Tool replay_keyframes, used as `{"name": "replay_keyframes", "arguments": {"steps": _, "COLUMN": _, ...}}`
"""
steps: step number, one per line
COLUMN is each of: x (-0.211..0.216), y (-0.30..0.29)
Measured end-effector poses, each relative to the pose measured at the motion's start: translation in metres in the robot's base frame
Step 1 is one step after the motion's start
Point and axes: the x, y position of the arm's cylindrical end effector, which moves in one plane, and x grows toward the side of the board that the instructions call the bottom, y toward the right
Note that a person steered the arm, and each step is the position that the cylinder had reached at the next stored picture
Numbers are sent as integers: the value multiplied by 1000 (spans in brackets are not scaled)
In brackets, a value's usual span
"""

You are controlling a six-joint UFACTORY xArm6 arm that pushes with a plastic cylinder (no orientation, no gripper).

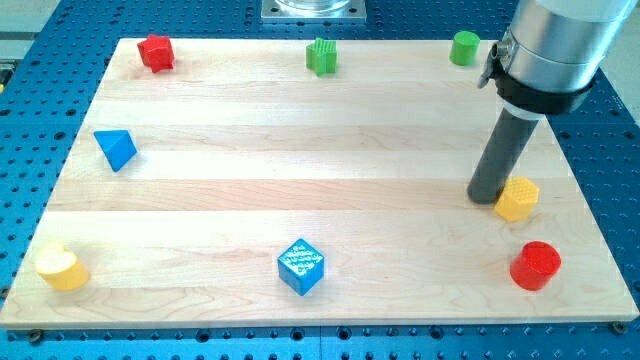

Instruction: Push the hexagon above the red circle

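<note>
The yellow hexagon (517,199) lies at the view's right, a short way above and slightly left of the red circle (536,266) near the bottom right corner. My tip (486,196) rests on the board right against the hexagon's left side. The rod rises up and to the right to the arm's grey body.
A green cylinder (464,47) at the top right, a green block (322,56) at top middle, a red block (155,51) at top left, a blue triangle (116,149) at left, a yellow heart (61,268) at bottom left, a blue cube (301,266) at bottom middle. The board's right edge (575,170) is close.
</note>
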Motion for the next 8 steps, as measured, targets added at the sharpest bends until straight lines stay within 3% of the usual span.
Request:
{"name": "replay_keyframes", "arguments": {"steps": 1, "x": -32, "y": 12}}
{"name": "replay_keyframes", "arguments": {"steps": 2, "x": -28, "y": 50}}
{"name": "replay_keyframes", "arguments": {"steps": 4, "x": 26, "y": 57}}
{"name": "replay_keyframes", "arguments": {"steps": 5, "x": 29, "y": 57}}
{"name": "replay_keyframes", "arguments": {"steps": 6, "x": 5, "y": 58}}
{"name": "replay_keyframes", "arguments": {"steps": 8, "x": -189, "y": 98}}
